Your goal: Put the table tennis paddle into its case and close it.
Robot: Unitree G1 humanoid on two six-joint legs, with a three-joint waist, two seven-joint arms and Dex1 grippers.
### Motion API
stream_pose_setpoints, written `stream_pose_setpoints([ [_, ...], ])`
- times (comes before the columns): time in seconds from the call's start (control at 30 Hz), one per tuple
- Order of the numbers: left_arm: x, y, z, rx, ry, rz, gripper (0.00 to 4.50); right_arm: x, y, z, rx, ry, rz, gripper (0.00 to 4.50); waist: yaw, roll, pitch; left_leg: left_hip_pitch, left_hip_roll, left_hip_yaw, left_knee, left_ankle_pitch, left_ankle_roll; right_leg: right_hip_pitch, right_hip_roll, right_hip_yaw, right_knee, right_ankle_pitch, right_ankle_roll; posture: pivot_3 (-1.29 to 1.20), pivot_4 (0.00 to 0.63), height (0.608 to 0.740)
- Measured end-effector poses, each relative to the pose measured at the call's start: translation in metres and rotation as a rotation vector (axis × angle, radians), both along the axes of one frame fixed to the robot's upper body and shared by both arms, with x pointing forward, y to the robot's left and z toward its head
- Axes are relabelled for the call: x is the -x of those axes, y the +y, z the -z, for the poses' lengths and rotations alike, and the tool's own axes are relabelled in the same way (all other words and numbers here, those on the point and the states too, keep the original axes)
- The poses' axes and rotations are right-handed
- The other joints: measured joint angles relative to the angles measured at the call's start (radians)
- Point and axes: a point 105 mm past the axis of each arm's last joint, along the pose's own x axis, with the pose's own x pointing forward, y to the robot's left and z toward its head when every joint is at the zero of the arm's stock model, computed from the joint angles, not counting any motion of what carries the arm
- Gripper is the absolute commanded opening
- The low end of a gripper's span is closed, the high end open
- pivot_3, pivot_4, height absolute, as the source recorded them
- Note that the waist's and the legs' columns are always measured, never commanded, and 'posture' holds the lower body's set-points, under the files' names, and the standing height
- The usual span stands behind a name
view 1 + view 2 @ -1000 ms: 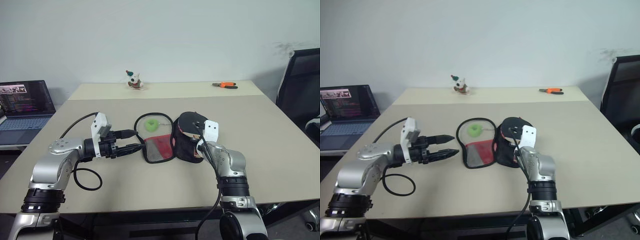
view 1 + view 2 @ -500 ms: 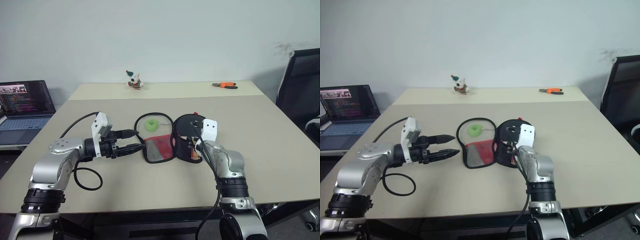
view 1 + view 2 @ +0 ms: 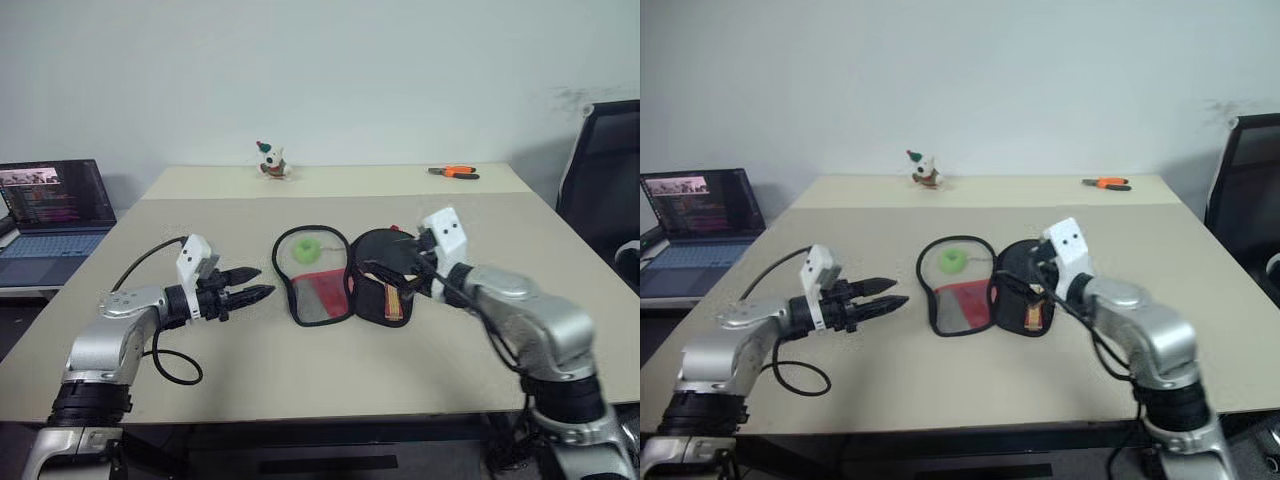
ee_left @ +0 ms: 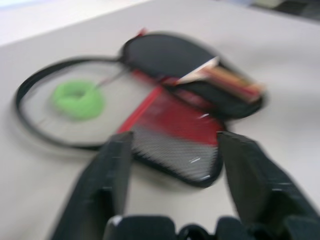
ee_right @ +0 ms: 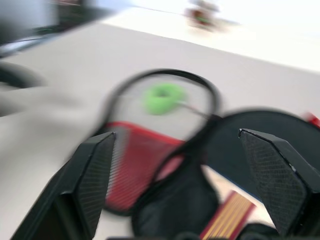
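The case (image 3: 318, 296) lies open on the table, its red and mesh half on the left with a green ring (image 3: 306, 250) inside its zip loop. On the black right half rests the table tennis paddle (image 3: 379, 262), black face up, its wooden handle (image 3: 392, 304) pointing at the near edge. My right gripper (image 3: 392, 270) hovers open just above the paddle from the right, nothing between its fingers. My left gripper (image 3: 262, 282) stands open left of the case, a short gap away, pointing at it. In the left wrist view the case's red panel (image 4: 175, 117) lies ahead of the fingers.
A laptop (image 3: 50, 205) sits off the table's left side. A small toy figure (image 3: 270, 160) and orange pliers (image 3: 455, 171) lie at the far edge. A black chair (image 3: 600, 170) stands at the right. A black cable (image 3: 175, 365) loops by my left arm.
My right gripper opened, let go of the table tennis paddle and rose back to the right; the paddle now lies in the right half of the case. My left gripper drew slightly left and narrowed.
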Motion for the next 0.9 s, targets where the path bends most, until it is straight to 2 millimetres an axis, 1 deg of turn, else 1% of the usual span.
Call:
stream_pose_setpoints([
  [0.07,-0.01,0.004,0.006,-0.026,0.002,-0.048,1.1,0.009,-0.004,-0.003,0.022,0.002,-0.076,4.26,-0.001,0.0,0.0,0.0,0.0,0.0,0.001,0.0,0.0,0.0,0.001,0.0,0.001,0.0,0.0,0.0,0.15,0.74],
  [0.17,-0.023,0.012,0.013,-0.062,0.007,-0.116,0.03,0.019,-0.011,-0.005,0.05,-0.002,-0.14,4.26,0.0,0.0,0.0,0.0,0.0,0.0,0.001,0.0,0.0,0.0,0.001,0.0,0.001,0.0,0.0,0.0,0.15,0.74],
  [0.23,-0.031,0.016,0.018,-0.068,0.016,-0.154,0.03,0.024,-0.014,-0.002,0.068,0.009,-0.167,4.26,0.001,-0.001,0.0,0.0,-0.001,0.0,0.001,0.0,0.0,0.0,0.0,0.0,0.001,0.0,0.0,0.0,0.15,0.74],
  [0.3,-0.039,0.015,0.024,-0.076,0.032,-0.171,0.03,0.029,-0.017,0.002,0.078,0.031,-0.203,4.26,0.003,-0.001,0.0,-0.001,-0.001,0.0,0.001,0.0,0.0,0.0,0.0,0.0,0.001,0.0,0.0,0.0,0.15,0.74],
  [0.43,-0.054,0.01,0.042,-0.126,0.085,-0.198,0.03,0.041,-0.019,0.006,0.11,0.054,-0.265,4.26,0.009,-0.001,0.0,-0.001,-0.002,0.0,0.002,0.0,0.0,0.0,0.0,0.0,0.001,0.0,0.0,0.0,0.15,0.74],
  [0.57,-0.062,0.0,0.061,-0.156,0.128,-0.196,0.03,0.041,-0.024,0.013,0.147,0.072,-0.249,4.26,0.01,-0.002,0.0,-0.001,-0.002,0.0,0.003,0.0,0.0,0.0,0.0,0.0,0.001,0.0,0.0,0.0,0.15,0.74],
  [0.7,-0.07,-0.013,0.061,-0.163,0.114,-0.181,0.03,0.036,-0.03,0.015,0.17,0.062,-0.211,4.26,0.014,-0.002,0.0,-0.001,-0.003,0.0,0.004,0.0,0.0,0.0,0.0,-0.001,0.002,0.0,0.0,0.0,0.15,0.74],
  [0.8,-0.076,-0.032,0.059,-0.144,0.105,-0.15,0.03,0.031,-0.036,0.015,0.185,0.049,-0.175,4.26,0.017,-0.002,0.0,-0.002,-0.003,0.0,0.005,0.0,0.0,0.001,0.0,-0.001,0.002,0.0,0.001,0.0,0.15,0.74],
  [0.9,-0.079,-0.047,0.059,-0.138,0.109,-0.118,0.03,0.028,-0.044,0.02,0.2,0.062,-0.143,4.26,0.017,-0.003,0.0,-0.002,-0.004,0.0,0.005,0.0,0.0,0.001,0.0,-0.002,0.002,0.0,0.001,0.0,0.15,0.74],
])
